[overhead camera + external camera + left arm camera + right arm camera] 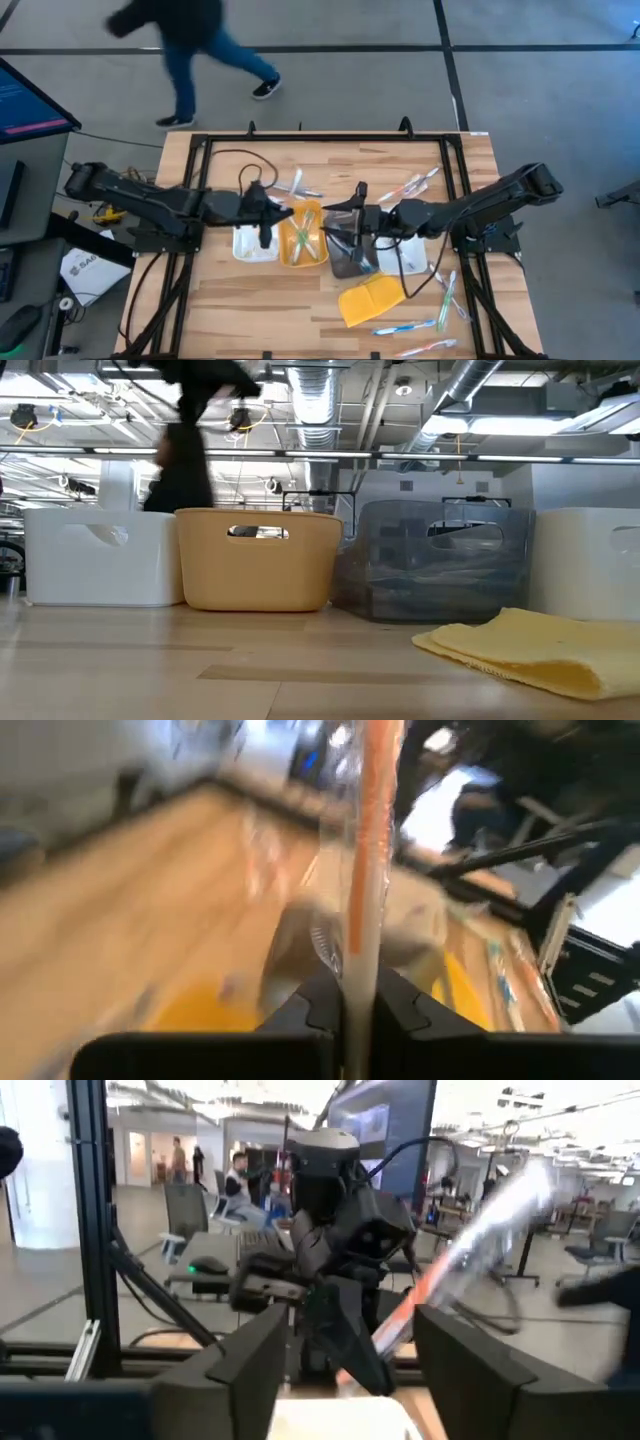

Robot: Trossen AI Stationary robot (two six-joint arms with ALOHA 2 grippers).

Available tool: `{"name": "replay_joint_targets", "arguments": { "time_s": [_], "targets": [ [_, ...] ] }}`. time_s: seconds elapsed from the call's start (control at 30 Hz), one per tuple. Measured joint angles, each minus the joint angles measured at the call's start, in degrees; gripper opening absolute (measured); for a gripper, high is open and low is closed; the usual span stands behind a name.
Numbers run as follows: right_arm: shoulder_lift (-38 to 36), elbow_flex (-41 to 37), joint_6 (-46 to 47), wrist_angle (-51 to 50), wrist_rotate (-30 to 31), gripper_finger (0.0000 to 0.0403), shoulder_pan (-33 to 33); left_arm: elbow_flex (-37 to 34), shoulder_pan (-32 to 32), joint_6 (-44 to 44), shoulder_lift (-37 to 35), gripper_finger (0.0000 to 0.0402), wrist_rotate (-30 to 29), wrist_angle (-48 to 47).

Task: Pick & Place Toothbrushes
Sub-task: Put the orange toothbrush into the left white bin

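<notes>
You've got a light wood tabletop [300, 300] inside a black frame, w/ three trays side by side mid-table: white tray [252, 243], orange tray [303, 238], grey tray [348, 255]. Low view shows the same bins in a row, plus another white one at far right, and a yellow cloth [372, 298] lying flat on the wood in front. Left gripper [352, 1010] sits over the white/orange tray border, clenched on an orange-handled toothbrush [367, 870] in clear wrap, which stands up between its fingers. Right gripper [345, 1350] is above the grey tray, fingers apart w/ nothing gripped betw. them; its wrist view looks straight at the left arm holding that brush. Loose toothbrushes lie on the wood: a few behind the trays [415, 185], more near the right front corner [420, 325], some inside the orange tray. Room: grey floor w/ dark lines, a person [190, 40] walking past the table's far side, a monitor [30, 100] at left, exposed ducts overhead, people seated at desks further back.
</notes>
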Motion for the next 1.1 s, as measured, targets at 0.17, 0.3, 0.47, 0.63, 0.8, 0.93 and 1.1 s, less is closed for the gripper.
{"name": "replay_joint_targets", "arguments": {
  "time_s": [0.17,0.3,0.47,0.63,0.8,0.93,1.1],
  "targets": [
    [-5.61,0.00,2.78,-9.17,0.04,0.0248,0.00,0.00,0.22,-18.85,-3.97,0.0009,0.73,-18.90],
    [-9.42,0.00,6.99,-16.84,0.02,0.0249,0.11,0.00,0.22,-29.28,-3.39,0.0009,7.05,-26.39],
    [-12.11,0.00,11.49,-23.47,0.02,0.0249,0.11,0.00,0.22,-38.18,-1.49,0.0009,14.94,-31.48],
    [-12.78,0.00,12.03,-25.79,0.01,0.0249,0.44,0.00,-0.87,-45.33,0.45,0.0009,21.33,-39.32],
    [-12.83,0.00,11.99,-25.87,-0.02,0.0249,0.92,0.00,-1.31,-49.49,0.77,0.0009,24.89,-46.62],
    [-12.83,0.00,11.87,-25.87,-0.02,0.0249,0.90,0.00,-0.16,-49.08,0.79,0.0009,26.16,-48.18],
    [-12.83,0.00,11.88,-25.88,-0.02,0.0249,0.88,0.00,1.75,-47.18,0.79,0.0014,26.14,-48.28]
  ]
}}
